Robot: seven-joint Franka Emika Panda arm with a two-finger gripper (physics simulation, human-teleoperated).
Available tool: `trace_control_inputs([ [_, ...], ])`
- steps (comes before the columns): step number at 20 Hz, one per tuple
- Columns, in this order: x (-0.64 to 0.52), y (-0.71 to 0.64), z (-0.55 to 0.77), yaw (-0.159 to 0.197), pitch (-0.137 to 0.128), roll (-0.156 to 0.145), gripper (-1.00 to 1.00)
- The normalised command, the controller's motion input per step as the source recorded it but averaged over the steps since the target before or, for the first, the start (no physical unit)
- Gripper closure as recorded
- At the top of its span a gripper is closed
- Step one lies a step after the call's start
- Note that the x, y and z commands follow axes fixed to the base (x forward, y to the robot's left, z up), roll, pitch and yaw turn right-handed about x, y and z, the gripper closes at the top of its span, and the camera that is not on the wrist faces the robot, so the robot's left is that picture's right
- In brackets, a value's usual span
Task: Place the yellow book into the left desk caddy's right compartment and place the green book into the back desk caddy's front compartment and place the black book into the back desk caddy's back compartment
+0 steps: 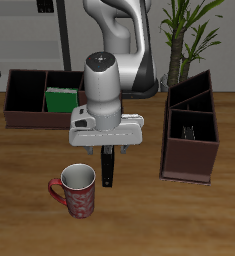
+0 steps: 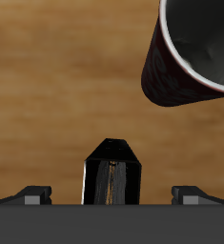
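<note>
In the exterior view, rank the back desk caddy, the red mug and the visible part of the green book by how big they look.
1. Back desk caddy
2. Red mug, though it sits nearer the camera
3. Green book, only partly showing in the caddy

White, rounded arm (image 1: 117, 45) segments with dark grey joints end in a boxy pale hand (image 1: 106, 128).

Even, soft simulator light in both views, no glare, wooden table (image 1: 19, 200) warmly lit, no visible shadow under the red mug (image 1: 76, 191), low resolution blurring fine detail, wrist view soft and close, mug rim looming large and slightly blurred
</note>
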Motion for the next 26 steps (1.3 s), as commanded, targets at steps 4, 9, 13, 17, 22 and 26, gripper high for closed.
trace_control_inputs([
  [4, 0.04, 0.02, -0.18, 0.020, 0.016, 0.022, -1.00],
  [9, 0.01, -0.03, -0.10, -0.007, 0.016, 0.000, 1.00],
  [13, -0.02, -0.02, -0.02, 0.008, 0.005, 0.005, 1.00],
  [17, -0.05, -0.01, 0.24, 0.007, -0.020, 0.006, 1.00],
  [22, -0.10, 0.05, 0.57, 0.114, -0.036, 0.040, 1.00],
  [26, -0.10, -0.11, 0.65, 0.129, -0.032, 0.032, 1.00],
])
